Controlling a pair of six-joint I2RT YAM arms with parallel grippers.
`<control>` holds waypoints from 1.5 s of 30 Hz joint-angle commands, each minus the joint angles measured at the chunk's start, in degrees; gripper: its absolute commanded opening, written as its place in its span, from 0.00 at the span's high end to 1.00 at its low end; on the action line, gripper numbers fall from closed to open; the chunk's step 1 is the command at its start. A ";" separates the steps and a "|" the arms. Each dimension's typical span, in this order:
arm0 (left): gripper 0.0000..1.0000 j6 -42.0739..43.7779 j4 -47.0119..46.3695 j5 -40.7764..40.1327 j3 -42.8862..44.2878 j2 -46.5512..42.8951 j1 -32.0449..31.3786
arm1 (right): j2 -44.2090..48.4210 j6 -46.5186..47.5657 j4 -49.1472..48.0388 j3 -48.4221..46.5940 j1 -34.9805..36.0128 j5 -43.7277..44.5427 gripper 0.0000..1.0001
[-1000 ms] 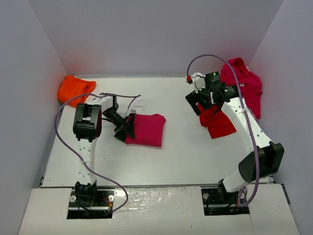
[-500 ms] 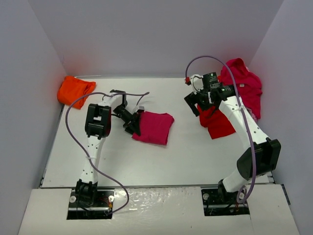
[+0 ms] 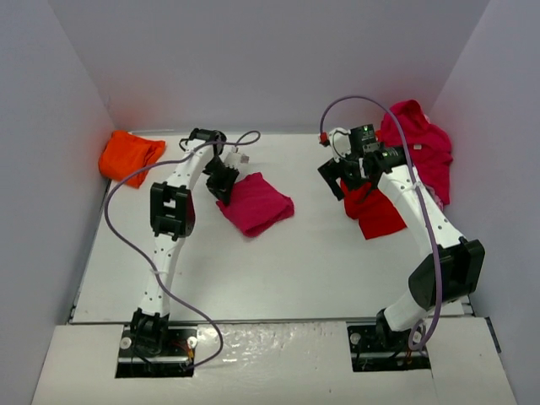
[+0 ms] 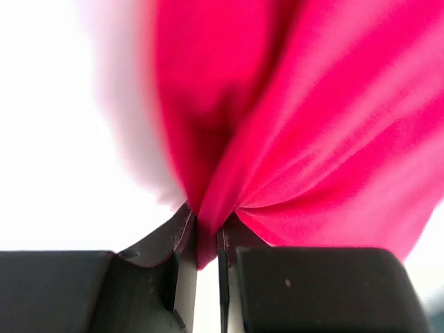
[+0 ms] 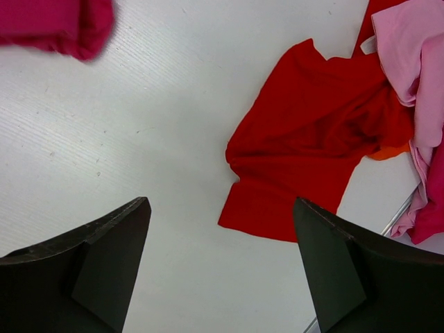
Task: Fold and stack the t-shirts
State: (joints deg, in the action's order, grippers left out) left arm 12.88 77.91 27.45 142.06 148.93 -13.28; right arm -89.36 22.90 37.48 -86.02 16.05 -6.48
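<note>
A folded magenta t-shirt (image 3: 257, 204) lies left of the table's middle, turned askew. My left gripper (image 3: 224, 180) is shut on its left edge. In the left wrist view the gripper (image 4: 208, 236) pinches a fold of the magenta cloth (image 4: 312, 139), which bunches upward from the jaws. My right gripper (image 3: 342, 180) hangs open above the white table, just left of a bright red t-shirt (image 3: 377, 215). In the right wrist view the gripper (image 5: 222, 277) holds nothing, and the red t-shirt (image 5: 312, 139) lies crumpled ahead to the right, with a light pink t-shirt (image 5: 409, 62) over its far edge.
An orange t-shirt (image 3: 128, 154) sits bunched in the back left corner. A crimson heap (image 3: 422, 143) leans in the back right corner. White walls (image 3: 253, 59) close in the table (image 3: 312, 261) on three sides. Purple cables (image 3: 118, 211) loop off both arms.
The left gripper has shut on the magenta t-shirt's edge and pulled it back, turning the shirt. The right arm has barely shifted.
</note>
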 commanded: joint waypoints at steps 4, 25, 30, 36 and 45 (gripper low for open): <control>1.00 7.77 -13.24 -38.59 13.74 -3.56 19.54 | 1.98 -0.09 -1.22 -0.52 -0.41 -1.21 0.19; 0.62 13.31 -38.11 -52.30 14.76 -0.32 29.99 | 0.50 -0.45 -0.95 -0.89 -0.50 -1.57 0.19; 0.03 6.88 -39.40 -50.05 13.22 -4.86 29.86 | -0.78 -0.37 -0.42 -2.80 -0.48 -1.85 0.19; 0.03 -1.14 -46.16 -34.35 -3.68 -21.56 29.58 | 1.12 0.91 -0.90 -0.91 -0.50 -0.90 0.19; 0.04 -6.87 -62.06 -20.54 -40.61 -50.82 23.62 | 8.71 0.37 -5.17 1.66 -2.31 1.11 0.09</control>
State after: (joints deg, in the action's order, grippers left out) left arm 11.03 27.54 0.70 107.42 108.82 14.04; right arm -85.82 23.83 36.35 -84.07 14.64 -7.42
